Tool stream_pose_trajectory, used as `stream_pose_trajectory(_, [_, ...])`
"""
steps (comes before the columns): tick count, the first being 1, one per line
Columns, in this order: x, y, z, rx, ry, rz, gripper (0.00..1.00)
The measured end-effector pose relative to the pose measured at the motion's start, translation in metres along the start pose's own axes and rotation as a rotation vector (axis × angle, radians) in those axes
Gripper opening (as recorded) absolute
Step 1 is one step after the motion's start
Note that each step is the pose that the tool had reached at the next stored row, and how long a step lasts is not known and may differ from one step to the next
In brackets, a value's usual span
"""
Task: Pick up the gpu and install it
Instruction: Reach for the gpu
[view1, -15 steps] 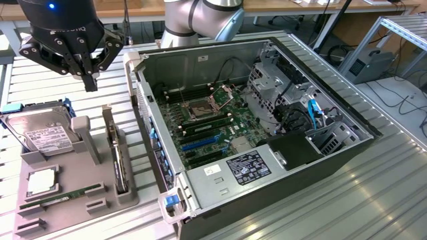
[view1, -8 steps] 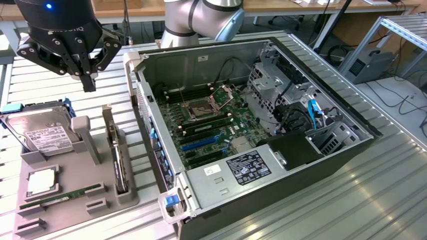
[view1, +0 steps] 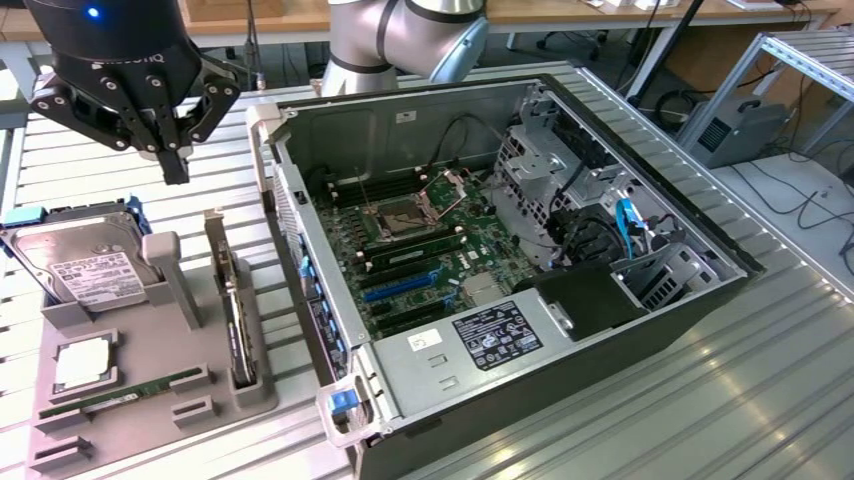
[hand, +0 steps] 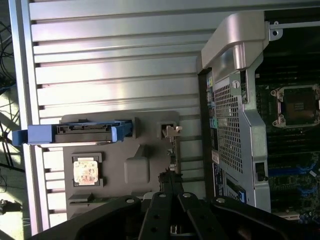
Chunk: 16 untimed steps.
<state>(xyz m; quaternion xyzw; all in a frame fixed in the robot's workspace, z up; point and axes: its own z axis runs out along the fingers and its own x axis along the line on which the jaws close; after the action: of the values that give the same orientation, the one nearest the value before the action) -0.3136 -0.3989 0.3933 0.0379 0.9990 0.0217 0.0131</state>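
Approach stage of pick, by the look: gripper (view1: 174, 172) closed, empty, hovering high above holder (view1: 160, 345) near worktop's (view1: 694, 400) edge; gpu (view1: 234, 310) on edge in holder slot, between drive (view1: 80, 265) and case (view1: 387, 120), untouched; grasp likely calling for opened jaws squared across thin top edge.

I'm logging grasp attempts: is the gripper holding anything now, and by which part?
Nothing is held. The gripper is shut and empty, above the grey holder, where the gpu stands on edge in its slot.
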Motion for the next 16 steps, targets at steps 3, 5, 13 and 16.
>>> stream_pose_trajectory(3, [0.0001,-0.0001,0.0,0.0,0.0,0.0,0.11])
stream_pose_trajectory(5, [0.0,-0.0006,0.0,-0.0001,0.0,0.0,0.11])
stream_pose_trajectory(13, [-0.0004,-0.0051,-0.0003,0.0,0.0001,0.0,0.11])
stream_pose_trajectory(16, [-0.0005,-0.0067,-0.0003,0.0,0.0001,0.0,0.11])
